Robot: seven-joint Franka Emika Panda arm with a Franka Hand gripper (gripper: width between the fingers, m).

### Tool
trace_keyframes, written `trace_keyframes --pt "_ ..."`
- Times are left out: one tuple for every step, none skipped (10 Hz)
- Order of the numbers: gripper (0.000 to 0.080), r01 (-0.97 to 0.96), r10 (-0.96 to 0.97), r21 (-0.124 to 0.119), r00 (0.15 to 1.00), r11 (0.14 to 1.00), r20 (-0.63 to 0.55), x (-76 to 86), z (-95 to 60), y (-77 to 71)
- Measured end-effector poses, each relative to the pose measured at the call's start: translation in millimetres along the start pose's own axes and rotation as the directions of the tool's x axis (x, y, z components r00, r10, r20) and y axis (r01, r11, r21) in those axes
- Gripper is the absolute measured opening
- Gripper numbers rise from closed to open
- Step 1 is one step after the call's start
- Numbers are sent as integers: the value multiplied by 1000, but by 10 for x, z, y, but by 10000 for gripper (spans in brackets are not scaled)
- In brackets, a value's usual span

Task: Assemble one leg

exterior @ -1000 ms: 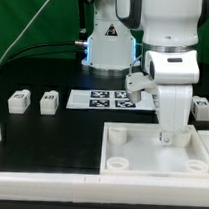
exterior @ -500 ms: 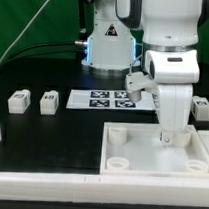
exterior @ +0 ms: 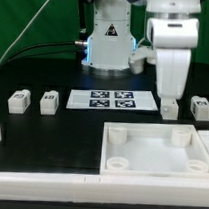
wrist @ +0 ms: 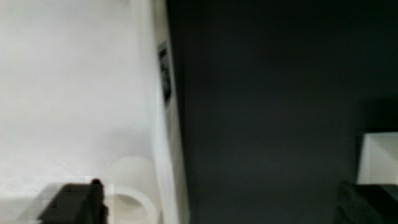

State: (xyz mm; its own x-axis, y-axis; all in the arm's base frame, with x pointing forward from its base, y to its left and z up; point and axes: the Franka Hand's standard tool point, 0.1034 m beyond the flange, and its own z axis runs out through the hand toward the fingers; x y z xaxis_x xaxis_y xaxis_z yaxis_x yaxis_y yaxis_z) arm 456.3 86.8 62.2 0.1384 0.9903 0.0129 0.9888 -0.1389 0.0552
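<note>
Gripper (exterior: pixel 168 110) hangs released and empty by the white panel's (exterior: pixel 154 164) far rim; one leg (exterior: pixel 200 108) sits just beyond that rim.

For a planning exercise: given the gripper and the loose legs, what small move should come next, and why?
Probably keep rising, clear of the nearest leg: the gripper hangs open and empty above it, near the far edge of the panel.

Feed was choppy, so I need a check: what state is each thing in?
White panel: flat on table, rim up.
Gripper: open, empty, hovering by panel's far rim.
Four legs: loose on table, apart from panel.
</note>
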Motion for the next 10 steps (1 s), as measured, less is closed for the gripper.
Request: trace_keyframes --pt "649 -61 61 -6 998 998 -2 -41 -12 -53" --pt "649 -50 50 -3 999 999 -2 -38 5 -50" --pt "649 -105 105 -1 994 994 -4 -35 9 -51" --pt "649 -214 214 2 977 977 -6 -29 11 -54" --pt "649 -259 259 2 966 966 -6 -29 11 -54" --pt "649 -365 365 5 931 931 -10 -36 13 -57" --pt "649 -497 497 8 867 868 -23 -67 22 -76" --pt "649 -645 645 15 763 764 -37 -53 28 -124" --pt "649 -740 741 29 671 672 -36 -42 56 -198" --pt "649 -813 814 42 580 581 -35 -35 81 -251"
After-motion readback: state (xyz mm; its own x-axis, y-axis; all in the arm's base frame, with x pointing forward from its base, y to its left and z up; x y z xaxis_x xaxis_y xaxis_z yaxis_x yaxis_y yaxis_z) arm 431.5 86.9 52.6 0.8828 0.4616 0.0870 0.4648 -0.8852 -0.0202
